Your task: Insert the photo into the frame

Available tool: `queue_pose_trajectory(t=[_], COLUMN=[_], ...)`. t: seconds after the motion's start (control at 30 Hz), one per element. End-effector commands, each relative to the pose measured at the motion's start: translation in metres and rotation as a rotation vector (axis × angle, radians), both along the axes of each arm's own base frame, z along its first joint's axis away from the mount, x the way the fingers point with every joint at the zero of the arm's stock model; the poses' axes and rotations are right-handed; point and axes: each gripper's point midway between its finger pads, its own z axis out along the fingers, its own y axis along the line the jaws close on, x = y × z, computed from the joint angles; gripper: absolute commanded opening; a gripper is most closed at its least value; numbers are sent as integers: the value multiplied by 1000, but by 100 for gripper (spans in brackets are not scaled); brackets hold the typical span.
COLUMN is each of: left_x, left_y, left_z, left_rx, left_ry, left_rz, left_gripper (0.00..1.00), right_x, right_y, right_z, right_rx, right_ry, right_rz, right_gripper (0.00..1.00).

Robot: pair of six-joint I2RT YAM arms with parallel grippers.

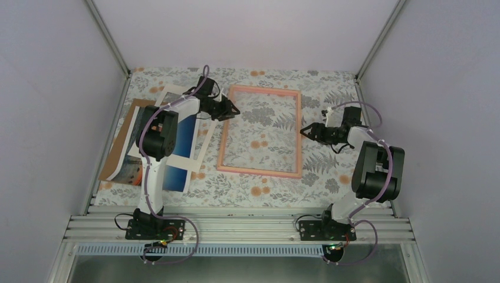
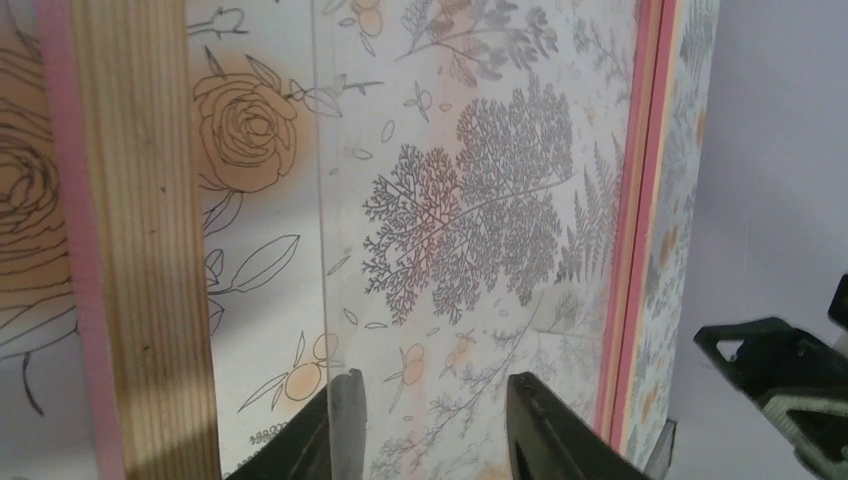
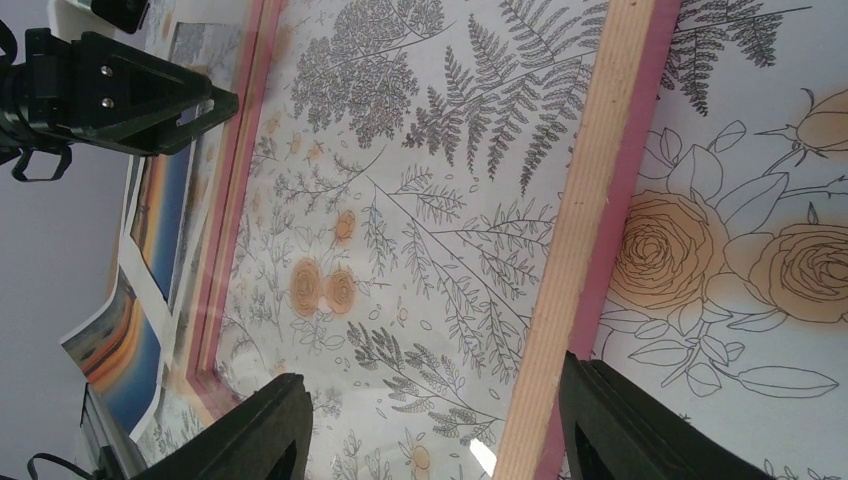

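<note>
Floral tabletop [image 1: 265, 188]. The pink frame [image 1: 259, 171] lies flat mid-table, back up, its opening holding a clear pane. The photo [image 1: 184, 141] lies well left of it, under the mat and under the left arm.

Left claw [image 1: 231, 109]: released, at the frame's far-left corner. Right claw [image 1: 306, 130]: spread astride the right rail, apparently not pinching.

Best approach: right steadies the rail; left lifts the photo alone by a free edge.

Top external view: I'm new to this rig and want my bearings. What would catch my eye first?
The pink frame lies flat mid-table, with the pattern of the floral cloth showing through it. The left gripper and the right gripper point at it from either side, both open. The sunset photo lies at the left, partly under the left arm.
</note>
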Motion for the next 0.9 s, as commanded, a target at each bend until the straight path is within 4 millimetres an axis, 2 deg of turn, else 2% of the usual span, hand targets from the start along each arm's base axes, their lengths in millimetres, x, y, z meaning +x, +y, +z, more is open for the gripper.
queue_pose_trajectory(t=[0.0, 0.07, 0.13, 0.2, 0.3, 0.7, 0.87], left_x=[5, 4, 3, 4, 5, 9, 6], left_y=[3, 5, 7, 11, 17, 8, 8], left_z=[14, 15, 17, 17, 18, 46, 52], left_rx=[57, 86, 123, 168, 229, 364, 405], left_ry=[-55, -64, -77, -82, -94, -170, -185], left_rz=[-9, -10, -14, -7, 5, 8, 10], left_gripper=[44, 59, 66, 77, 98, 100, 100], right_x=[6, 7, 9, 9, 11, 15, 16], right_y=[5, 5, 4, 4, 3, 0, -1], right_z=[-2, -3, -2, -1, 0, 2, 4], right_rx=[11, 9, 5, 2, -4, -27, -29], right_ry=[-8, -6, -11, -13, -19, -41, -49], right_rz=[25, 25, 24, 25, 22, 8, 7], right_gripper=[62, 63, 63, 64, 65, 67, 67])
